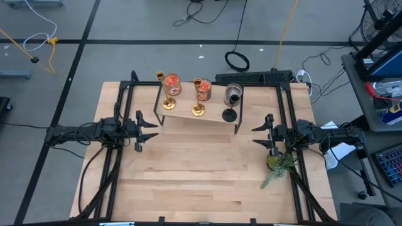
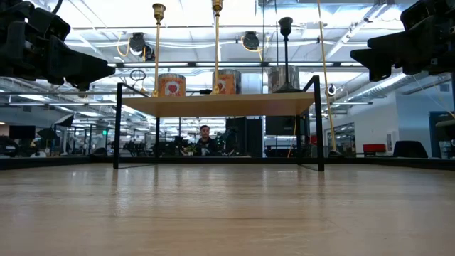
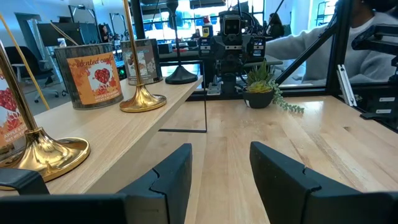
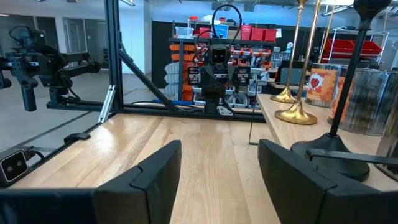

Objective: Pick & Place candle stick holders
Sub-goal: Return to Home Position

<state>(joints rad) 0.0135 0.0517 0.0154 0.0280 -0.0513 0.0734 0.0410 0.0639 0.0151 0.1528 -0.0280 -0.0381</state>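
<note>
My left gripper (image 1: 151, 130): jaws released, holding nothing, poised over the left side of the table (image 1: 201, 182), facing my other arm.
My right gripper (image 1: 256, 135): jaws released, empty, over the right side, near a small plant (image 1: 276, 164).
Left gold holder (image 1: 168, 100): upright at the left end of the shelf (image 1: 183, 110), by an orange jar candle (image 1: 173, 85).
Second gold holder (image 1: 198, 110): upright mid-shelf at the front edge, before the other orange jar candle (image 1: 203, 90).
Black holder (image 1: 230, 115): upright at the shelf's right end, before the grey jar candle (image 1: 233, 93).

High cam straight down on whole table (image 1: 188, 176), low cam level at tabletop, wrist cams face each other; all share shelf (image 1: 183, 113).
</note>
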